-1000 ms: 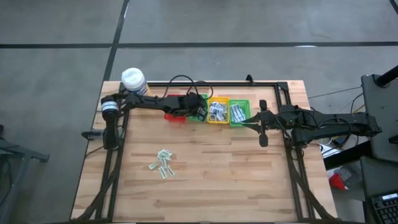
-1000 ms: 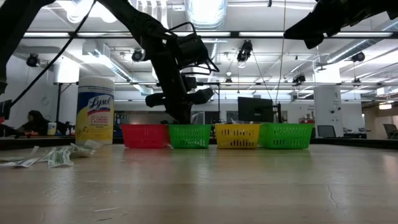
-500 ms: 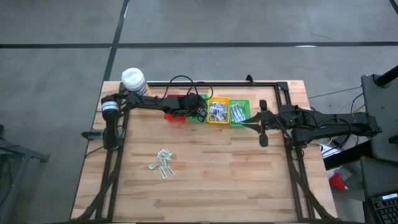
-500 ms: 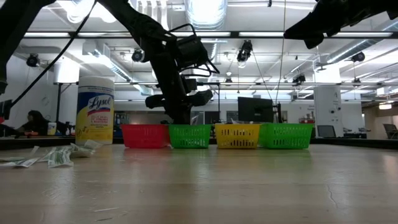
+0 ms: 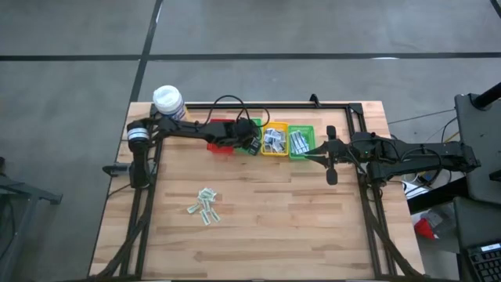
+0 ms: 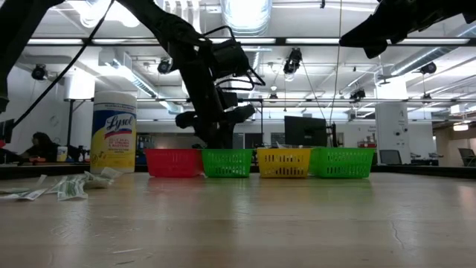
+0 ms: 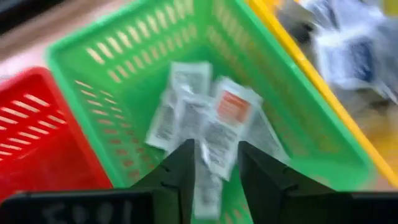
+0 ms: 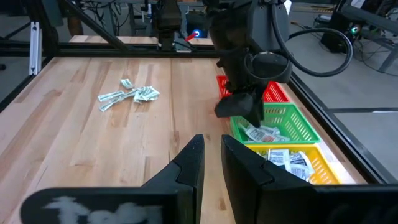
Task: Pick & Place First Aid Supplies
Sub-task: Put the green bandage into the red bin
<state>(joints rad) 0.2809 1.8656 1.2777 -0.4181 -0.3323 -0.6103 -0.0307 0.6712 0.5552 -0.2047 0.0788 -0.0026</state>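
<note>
From above, my left gripper is over the green basket beside the red basket, my arm hiding most of both; loose packets lie mid-table. My right gripper waits near the far green basket.

At table level, my left arm drops behind the basket row, fingertips hidden.

My left wrist shows my fingers parted, gripping nothing, over blurred packets in the basket; the yellow basket is cut off.

My right wrist shows narrow-gapped fingers, empty.
</note>
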